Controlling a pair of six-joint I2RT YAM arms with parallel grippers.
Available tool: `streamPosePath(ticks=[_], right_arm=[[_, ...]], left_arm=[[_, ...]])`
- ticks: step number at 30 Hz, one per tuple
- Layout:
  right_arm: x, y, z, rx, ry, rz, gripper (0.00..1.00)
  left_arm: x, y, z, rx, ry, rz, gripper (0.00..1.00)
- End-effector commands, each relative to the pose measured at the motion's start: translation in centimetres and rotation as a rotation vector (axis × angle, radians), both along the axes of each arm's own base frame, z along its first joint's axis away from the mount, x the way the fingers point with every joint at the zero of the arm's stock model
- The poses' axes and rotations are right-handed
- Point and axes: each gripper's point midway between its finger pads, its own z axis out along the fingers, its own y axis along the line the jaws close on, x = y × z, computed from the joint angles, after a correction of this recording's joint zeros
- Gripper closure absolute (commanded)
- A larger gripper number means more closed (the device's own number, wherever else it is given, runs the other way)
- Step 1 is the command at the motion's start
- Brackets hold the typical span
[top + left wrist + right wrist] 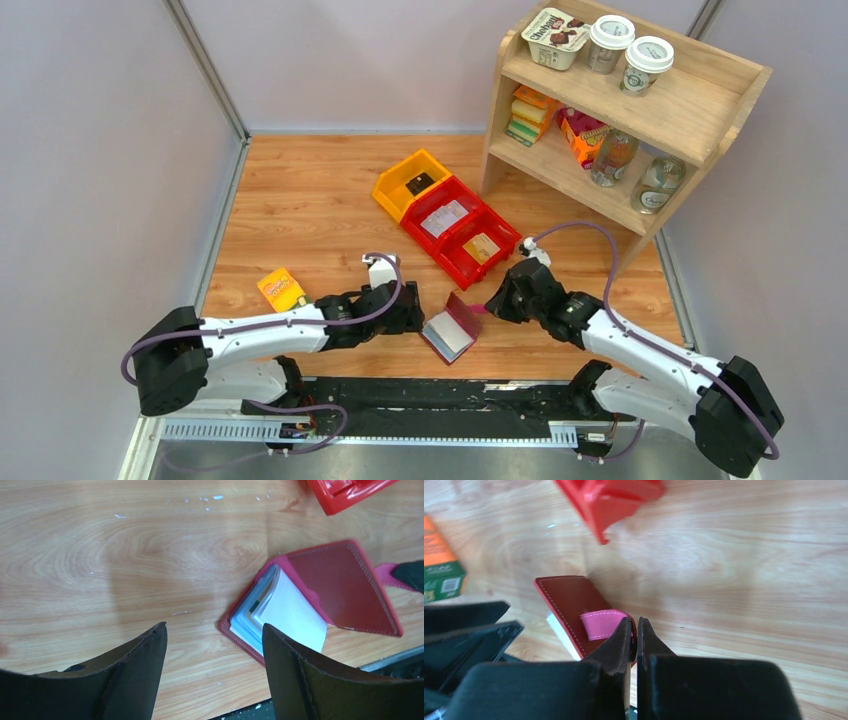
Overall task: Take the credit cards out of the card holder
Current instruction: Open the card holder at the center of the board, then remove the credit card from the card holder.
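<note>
- The right hand (635, 630) is pinched together on the pink snap tab (601, 624). It seems to hold the cover lifted so that the inside stays exposed.
- The left hand (214, 629) has its fingers apart and holds nothing. It sits low just beside the open side, probably placed to reach into the pockets.
- The card holder (452, 330) rests on the counter (310, 215) between the two hands, near the front edge. It is propped open like a V.
- Its pale pockets (246, 625) and a white sheet (295, 612) face the left hand.
- The fold, which is its long axis, runs diagonally, from far left to near right.
- The credit cards appear to be tucked in those pockets; I cannot make them out.
</note>
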Motion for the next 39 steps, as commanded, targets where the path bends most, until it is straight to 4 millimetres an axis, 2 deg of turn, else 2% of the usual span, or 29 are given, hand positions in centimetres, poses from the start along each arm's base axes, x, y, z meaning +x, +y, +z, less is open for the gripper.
streamPosePath(ticks=[1,5,10,17,21,29,32,39], right_arm=[[0.3,-3.3,-2.4,-0.112,0.082,-0.142,1.0],[-0.5,-4.2,-4.3,-0.152,0.166,-0.135,1.0],[-0.8,-3.6,-4.7,-0.148,0.196,-0.09,1.0],[-1.0,-2.9,-4.9,-0.122,0.203,-0.062,1.0],[-0.9,-2.8,-4.9,-0.117,0.193,-0.059,1.0],[-1.4,-1.1,-5.1,-0.027,0.223,-0.015,1.0],[-1.7,-0.5,-5.4,0.012,0.239,-0.012,1.0],[-1.7,0.8,-5.5,0.081,0.254,-0.006,1.0]], left_arm=[[-0.5,-3.0,0.7,-0.071,0.041,-0.091,0.24],[-1.0,-5.0,0.1,-0.089,0.093,-0.14,0.26],[-0.6,-6.4,0.1,-0.087,0.106,-0.156,0.33],[-0.2,-6.8,-0.7,-0.027,0.119,-0.167,0.41],[-0.3,-6.2,-1.1,-0.006,0.126,-0.15,0.44],[-0.1,-8.9,1.1,-0.115,0.107,-0.198,0.46],[0.0,-9.6,1.3,-0.126,0.11,-0.211,0.46],[-0.2,-9.8,0.8,-0.146,0.131,-0.204,0.46]])
